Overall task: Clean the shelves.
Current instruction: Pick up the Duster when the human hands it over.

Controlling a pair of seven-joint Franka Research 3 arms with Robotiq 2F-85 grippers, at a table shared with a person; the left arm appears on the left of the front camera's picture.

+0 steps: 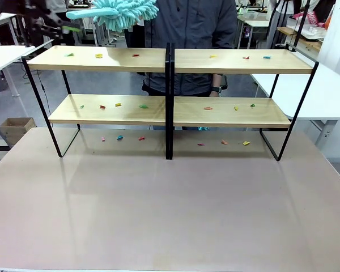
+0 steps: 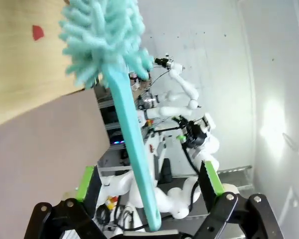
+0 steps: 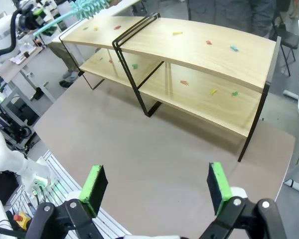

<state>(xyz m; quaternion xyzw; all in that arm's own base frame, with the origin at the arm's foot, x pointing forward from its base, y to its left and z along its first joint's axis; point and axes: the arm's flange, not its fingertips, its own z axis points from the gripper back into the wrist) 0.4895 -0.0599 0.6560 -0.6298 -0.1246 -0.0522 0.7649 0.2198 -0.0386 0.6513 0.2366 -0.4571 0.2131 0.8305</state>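
I am looking across the worktop [image 1: 170, 215] at the shelves [image 1: 153, 56], which are standing at its far half, black frame feet on the surface and the central upright splitting both wooden tiers. Small coloured scraps [image 1: 118, 104] are lying scattered on the top board, on the lower board and on the worktop beneath the rack. A person [image 1: 187, 34] in a grey jacket is standing just behind the shelves.

My left end effector [image 2: 148, 177] is hanging up over the left end of the top board with its green pads spread wide. The teal handle of a fluffy duster [image 1: 124, 12] is running up between them, touching neither pad that I can see; I cannot tell what is gripping it at the base. The duster's head is hovering above the board, near a red scrap [image 2: 38, 32].

My right end effector [image 3: 156, 181] is hovering high over the near side of the worktop, well apart from the shelves, pads spread and pinching nothing.
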